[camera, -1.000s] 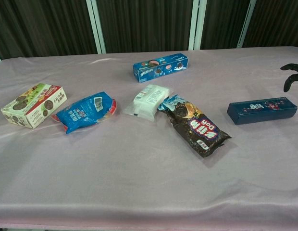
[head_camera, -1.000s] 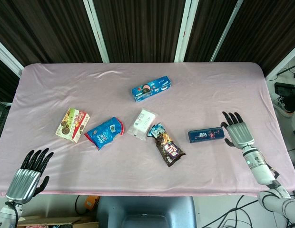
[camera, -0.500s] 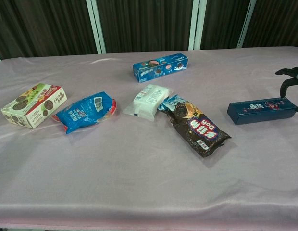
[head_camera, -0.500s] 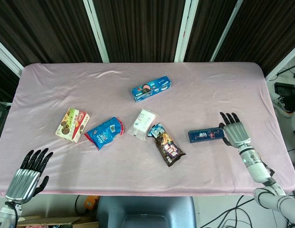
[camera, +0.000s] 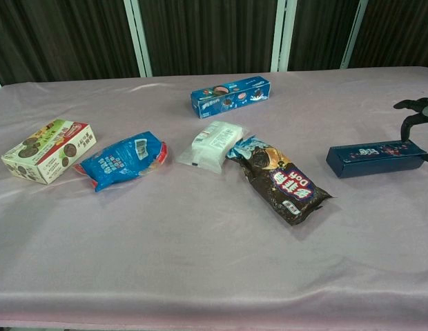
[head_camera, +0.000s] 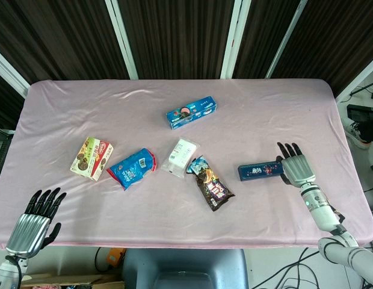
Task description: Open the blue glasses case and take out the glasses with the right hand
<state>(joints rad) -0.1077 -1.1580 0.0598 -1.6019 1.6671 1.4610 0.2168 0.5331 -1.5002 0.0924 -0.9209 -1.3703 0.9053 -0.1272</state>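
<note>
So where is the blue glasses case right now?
In the head view the case lies closed on the table's right side, between the dark snack bag and the right hand, whose fingers are at its right end.

The head view looks steeply down from high above the near edge, taking in the whole pink-covered table [head_camera: 283, 114] out to the dark curtain [head_camera: 174, 36] behind it, from fairly far. Both hands show there: the left hand [head_camera: 37, 221] at the lower left corner, the right hand [head_camera: 295, 165] at the right.

The chest view sits lower and closer, facing the same way across the table [camera: 200, 262] at a shallow angle, so the curtain [camera: 200, 34] fills only a thin top strip. Only the right hand [camera: 417, 114] enters, at the right edge.

Both views share the blue case [head_camera: 260, 171] [camera: 376, 158] just beside the right hand, and the snack packs left of it.
</note>
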